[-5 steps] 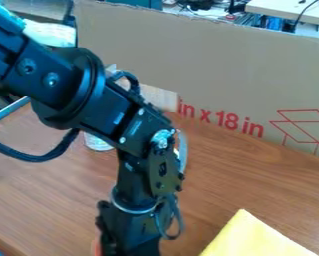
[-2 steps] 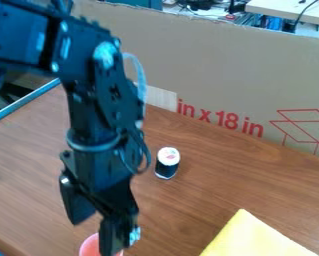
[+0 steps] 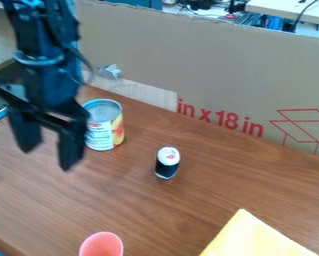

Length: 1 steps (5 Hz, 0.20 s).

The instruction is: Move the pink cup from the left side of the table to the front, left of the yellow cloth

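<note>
Your gripper (image 3: 49, 156) hung just beside the can (image 3: 103, 129), its fingers wide apart with nothing between them. A sideways swing risked tipping the can (the nearer finger seemed tight against it), perhaps toward the white-topped cylinder (image 3: 166, 163) on its right.

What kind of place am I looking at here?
Probably a robotics lab or workshop: a robot gripper hangs over a wooden table, a cardboard sheet stands behind, and cluttered benches show beyond.

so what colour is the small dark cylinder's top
The top is white with a reddish mark; camera view.
</note>
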Available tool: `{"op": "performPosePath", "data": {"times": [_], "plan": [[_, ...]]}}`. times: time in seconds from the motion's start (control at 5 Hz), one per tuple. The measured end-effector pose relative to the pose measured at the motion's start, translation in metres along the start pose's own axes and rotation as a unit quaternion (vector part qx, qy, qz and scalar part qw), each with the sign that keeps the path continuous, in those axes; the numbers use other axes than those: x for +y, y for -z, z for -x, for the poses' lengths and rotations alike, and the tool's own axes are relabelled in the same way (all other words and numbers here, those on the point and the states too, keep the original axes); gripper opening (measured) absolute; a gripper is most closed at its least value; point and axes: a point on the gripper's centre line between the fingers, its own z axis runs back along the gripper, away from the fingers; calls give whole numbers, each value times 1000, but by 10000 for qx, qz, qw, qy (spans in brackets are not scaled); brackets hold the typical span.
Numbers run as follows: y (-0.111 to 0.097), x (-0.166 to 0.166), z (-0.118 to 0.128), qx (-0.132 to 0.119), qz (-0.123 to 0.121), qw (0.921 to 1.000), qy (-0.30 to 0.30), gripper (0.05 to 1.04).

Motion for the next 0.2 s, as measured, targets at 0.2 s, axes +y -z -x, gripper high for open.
{"op": "performPosePath", "data": {"times": [0.2], "plan": [[5, 45, -7, 478, -514, 9971, -286, 1001]]}}
